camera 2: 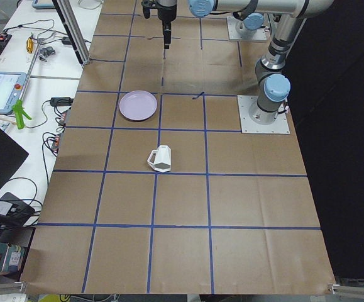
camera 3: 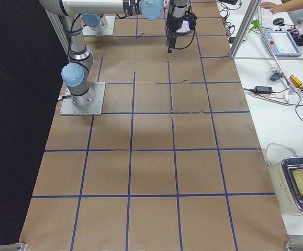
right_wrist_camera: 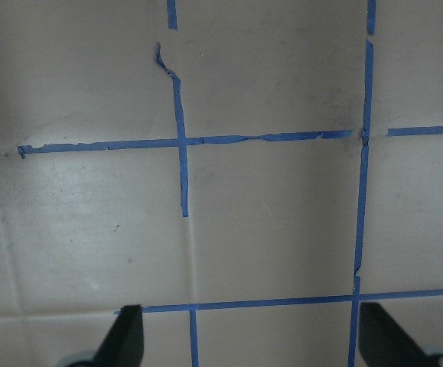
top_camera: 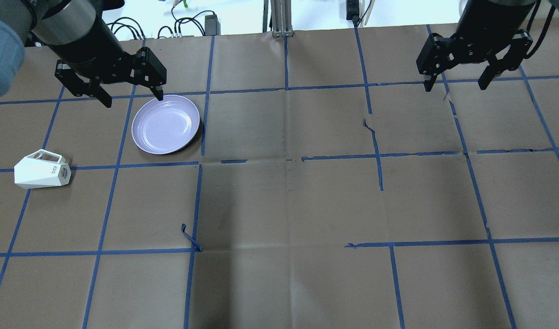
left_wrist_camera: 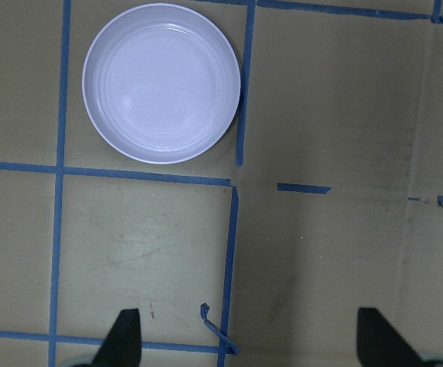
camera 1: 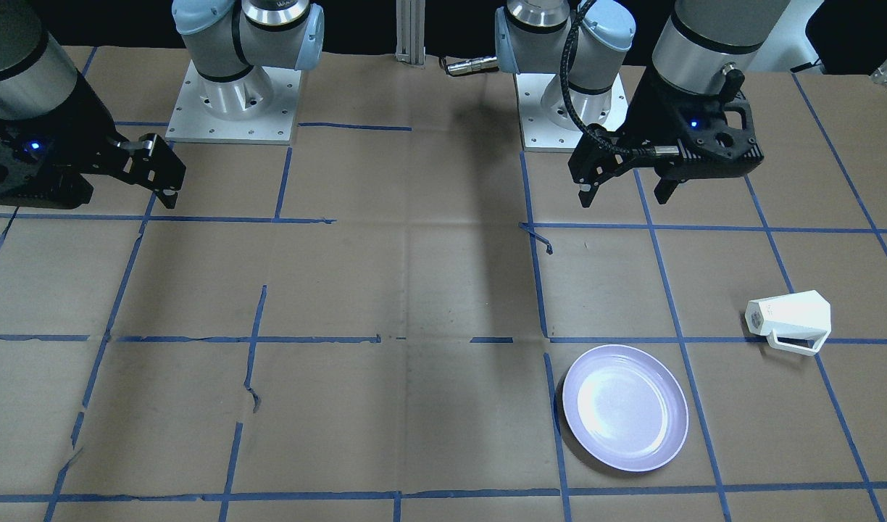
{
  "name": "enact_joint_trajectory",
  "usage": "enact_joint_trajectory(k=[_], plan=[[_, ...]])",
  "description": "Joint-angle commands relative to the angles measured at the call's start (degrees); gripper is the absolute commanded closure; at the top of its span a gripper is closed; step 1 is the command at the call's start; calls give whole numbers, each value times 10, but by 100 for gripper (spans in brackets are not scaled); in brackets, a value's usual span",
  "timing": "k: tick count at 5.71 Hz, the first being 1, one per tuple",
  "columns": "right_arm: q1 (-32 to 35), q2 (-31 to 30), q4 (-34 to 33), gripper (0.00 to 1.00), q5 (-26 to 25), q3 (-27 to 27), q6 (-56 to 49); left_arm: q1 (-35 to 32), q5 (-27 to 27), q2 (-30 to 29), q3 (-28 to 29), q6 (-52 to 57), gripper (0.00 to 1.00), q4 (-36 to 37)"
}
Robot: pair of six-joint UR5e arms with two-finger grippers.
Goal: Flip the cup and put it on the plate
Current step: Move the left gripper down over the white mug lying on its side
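The white faceted cup (camera 1: 790,317) lies on its side on the brown paper table, handle away from the robot; it also shows in the overhead view (top_camera: 41,172) and the exterior left view (camera 2: 160,159). Its small base with the dark marking points toward the table's middle. The pale lavender plate (camera 1: 625,407) sits empty beside it toward the middle (top_camera: 165,124) (left_wrist_camera: 161,82). My left gripper (top_camera: 133,99) (camera 1: 625,196) is open and empty, raised above the table clear of cup and plate. My right gripper (top_camera: 454,86) is open and empty, raised far to the right.
The table (top_camera: 288,205) is covered in brown paper with a blue tape grid; a loose tape curl (top_camera: 190,237) sticks up near the middle. Both arm bases (camera 1: 232,109) stand at the robot's edge. Cables and gear lie off the far edge (top_camera: 188,23).
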Motion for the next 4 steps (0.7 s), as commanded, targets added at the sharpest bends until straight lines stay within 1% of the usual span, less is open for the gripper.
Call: enact_joint_trajectory(k=[1,2,3,4], plan=[[0,0,0,0,0,0,0,0,2,4,-3,8,1,3],[0,0,0,0,0,0,0,20,22,11,-7,44,1,2],[0,0,0,0,0,0,0,71,38,15,-5,98,1,0],[0,0,0,0,0,0,0,119,37,15,6,142,1,-6]])
